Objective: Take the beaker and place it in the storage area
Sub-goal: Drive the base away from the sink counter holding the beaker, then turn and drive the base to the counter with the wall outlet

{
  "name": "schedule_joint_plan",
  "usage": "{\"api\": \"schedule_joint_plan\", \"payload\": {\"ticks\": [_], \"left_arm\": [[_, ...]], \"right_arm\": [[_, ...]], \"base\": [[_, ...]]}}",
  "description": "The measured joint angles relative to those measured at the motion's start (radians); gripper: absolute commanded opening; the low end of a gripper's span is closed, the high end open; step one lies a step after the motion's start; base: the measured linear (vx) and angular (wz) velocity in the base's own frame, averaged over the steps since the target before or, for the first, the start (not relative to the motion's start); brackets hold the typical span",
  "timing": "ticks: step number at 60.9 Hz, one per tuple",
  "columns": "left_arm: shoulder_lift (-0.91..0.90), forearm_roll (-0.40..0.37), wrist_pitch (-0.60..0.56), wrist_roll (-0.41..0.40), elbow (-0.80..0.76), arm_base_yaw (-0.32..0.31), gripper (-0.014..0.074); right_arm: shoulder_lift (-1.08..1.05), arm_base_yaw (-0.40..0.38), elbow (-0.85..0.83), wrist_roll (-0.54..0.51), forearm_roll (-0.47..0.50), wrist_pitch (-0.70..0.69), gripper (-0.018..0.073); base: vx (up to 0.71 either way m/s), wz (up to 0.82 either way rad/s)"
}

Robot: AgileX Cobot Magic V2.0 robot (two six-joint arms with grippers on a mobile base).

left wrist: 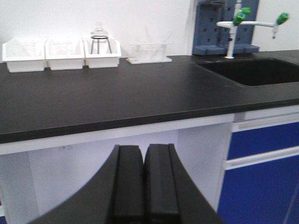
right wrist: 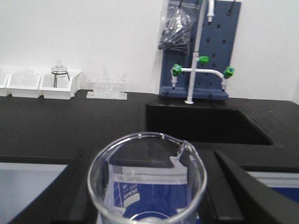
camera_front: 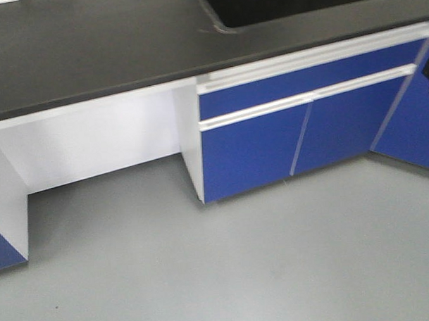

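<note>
My right gripper (right wrist: 147, 161) is shut on the beaker (right wrist: 145, 189), a clear glass cylinder with a flared rim and a pour lip at the upper right. It stands upright between the black fingers (right wrist: 224, 182), held off the front edge of a black bench top (right wrist: 70, 121). My left gripper (left wrist: 143, 154) is shut and empty, its pads pressed together in front of that bench. This bench has a sink and white racks. The storage area is out of view. Only part of my right gripper shows in the front view, at the right edge with the beaker.
The sink (right wrist: 205, 123) lies right of centre, with a white tap with green handles (right wrist: 198, 70) and a blue pegboard behind it. White racks (left wrist: 60, 53) with glassware stand along the back wall. Blue cabinet doors (camera_front: 298, 136) and an open kneehole (camera_front: 94, 143) are under the bench, above grey floor (camera_front: 239, 258).
</note>
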Motion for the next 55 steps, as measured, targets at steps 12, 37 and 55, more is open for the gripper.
{"api": "schedule_joint_plan", "payload": {"ticks": [12,37,55], "left_arm": [[0.000,0.000,0.000,0.000,0.000,0.000,-0.0008],[0.000,0.000,0.000,0.000,0.000,0.000,-0.0008],[0.000,0.000,0.000,0.000,0.000,0.000,-0.0008]], "right_arm": [[0.000,0.000,0.000,0.000,0.000,0.000,-0.0003],[0.000,0.000,0.000,0.000,0.000,0.000,-0.0003],[0.000,0.000,0.000,0.000,0.000,0.001,-0.0003]], "base": [[-0.28,-0.40],[-0.24,-0.65],[-0.19,-0.70]]}}
